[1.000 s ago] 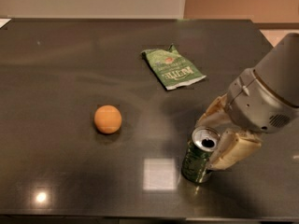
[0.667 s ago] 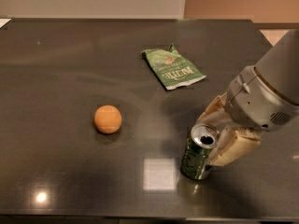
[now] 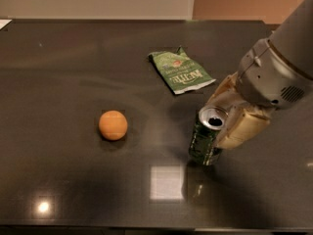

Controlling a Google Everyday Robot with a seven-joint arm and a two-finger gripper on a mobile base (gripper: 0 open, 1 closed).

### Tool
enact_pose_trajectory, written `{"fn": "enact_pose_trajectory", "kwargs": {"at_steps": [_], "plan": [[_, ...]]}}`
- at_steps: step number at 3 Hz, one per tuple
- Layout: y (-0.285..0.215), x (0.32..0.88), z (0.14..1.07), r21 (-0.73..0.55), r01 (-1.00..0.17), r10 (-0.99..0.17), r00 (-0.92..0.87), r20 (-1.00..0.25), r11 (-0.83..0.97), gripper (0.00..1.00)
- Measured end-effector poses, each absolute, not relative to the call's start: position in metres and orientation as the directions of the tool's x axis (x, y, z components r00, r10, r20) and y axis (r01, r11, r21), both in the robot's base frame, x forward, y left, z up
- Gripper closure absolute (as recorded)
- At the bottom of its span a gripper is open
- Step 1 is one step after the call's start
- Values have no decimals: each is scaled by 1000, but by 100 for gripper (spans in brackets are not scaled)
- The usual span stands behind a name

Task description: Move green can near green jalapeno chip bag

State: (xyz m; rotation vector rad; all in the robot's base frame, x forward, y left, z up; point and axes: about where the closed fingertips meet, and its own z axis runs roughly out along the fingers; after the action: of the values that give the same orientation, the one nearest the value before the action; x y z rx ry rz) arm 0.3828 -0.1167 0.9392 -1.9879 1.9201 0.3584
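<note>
Camera view: the small dark green metal drink can [image 3: 205, 138] with a shiny silver top leans slightly at the right side of the dark glossy worktop [image 3: 58, 58]. The cream pincer [image 3: 220, 124] is clamped on it. The flat crinkled green jalapeno chip bag [image 3: 181, 72] lies near, behind the can. A round orange ball [image 3: 113, 125] sits well apart, on the left.

A dark green can [image 3: 203, 143] has a shiny silver top with a black opening. It is held just above a glossy black desk [image 3: 73, 58] dotted with pale white reflections. A cream-coloured claw [image 3: 218, 123] sits at the can, right of centre, on a grey arm [image 3: 274, 67]. The chip bag [image 3: 180, 72] is green with white lettering and a reddish emblem. The ball [image 3: 113, 125] is plain orange.
</note>
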Motion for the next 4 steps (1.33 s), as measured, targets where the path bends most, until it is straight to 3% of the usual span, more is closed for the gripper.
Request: {"fn": "enact_pose_trajectory", "kwargs": {"at_steps": [4], "plan": [[-153, 531, 958, -93, -987, -912, -80, -403, 127, 100]]}}
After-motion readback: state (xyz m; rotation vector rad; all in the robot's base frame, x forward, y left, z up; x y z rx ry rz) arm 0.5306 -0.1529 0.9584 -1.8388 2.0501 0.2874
